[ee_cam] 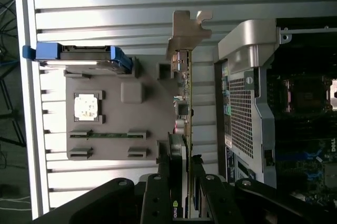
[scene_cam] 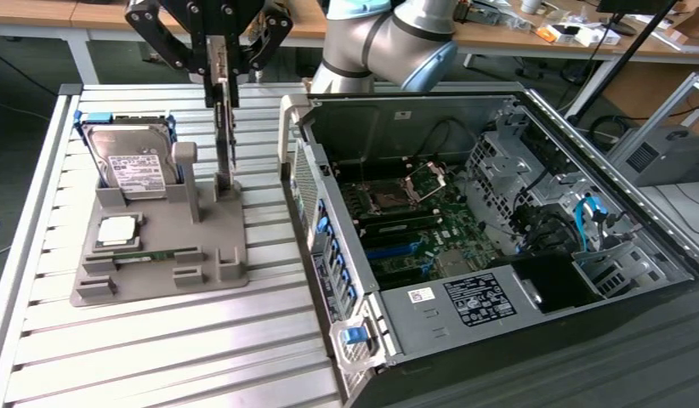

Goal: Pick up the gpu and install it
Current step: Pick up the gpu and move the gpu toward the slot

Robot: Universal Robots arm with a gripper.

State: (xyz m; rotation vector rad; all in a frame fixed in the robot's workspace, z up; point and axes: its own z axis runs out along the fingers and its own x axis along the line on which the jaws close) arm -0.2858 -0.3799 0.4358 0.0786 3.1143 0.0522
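Thin dark gpu circuit card (scene_cam: 228,136) (ee_cam: 187,92) gripped by black gripper (scene_cam: 221,81) (ee_cam: 185,150).
Jaws closed on card edge; card held upright at grey plastic holder (scene_cam: 156,272), beside open computer case (scene_cam: 440,110).

Dull metal gpu (ee_cam: 186,84) bracket (ee_cam: 187,28), matt plastic holder (ee_cam: 116,119)

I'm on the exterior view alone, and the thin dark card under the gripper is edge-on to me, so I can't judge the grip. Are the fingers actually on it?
Observer: Yes. The wrist view shows the fingers closed on the thin tan-edged circuit card, one on each side.
Operator: Where is its mounting bracket?
Observer: The silver metal bracket caps the end of the card farthest from the fingers.
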